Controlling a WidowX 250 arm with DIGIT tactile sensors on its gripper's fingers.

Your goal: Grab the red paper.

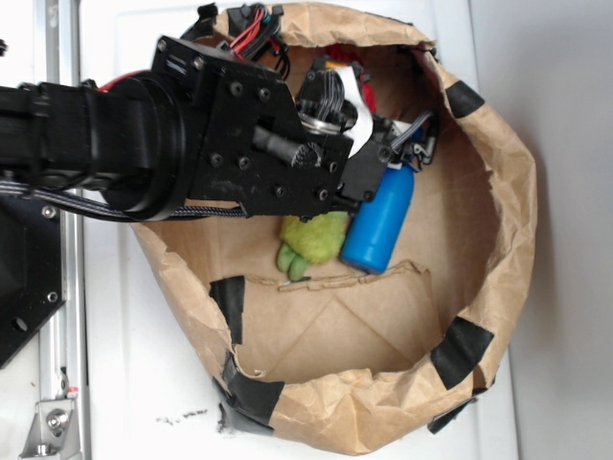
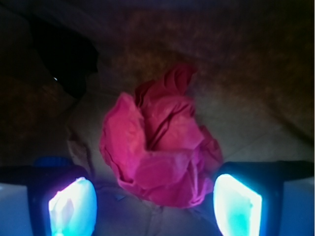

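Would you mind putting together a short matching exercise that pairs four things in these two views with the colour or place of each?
Things:
1. red paper
2. plush toy
3. bottle
4. paper bag

Descriptions:
A. blue, lying next to the plush toy
B. brown, patched with black tape, holding the other items
C. crumpled, in front of the open gripper in the wrist view
D. green, partly under the arm in the exterior view

Pairs: 1-C, 2-D, 3-A, 4-B
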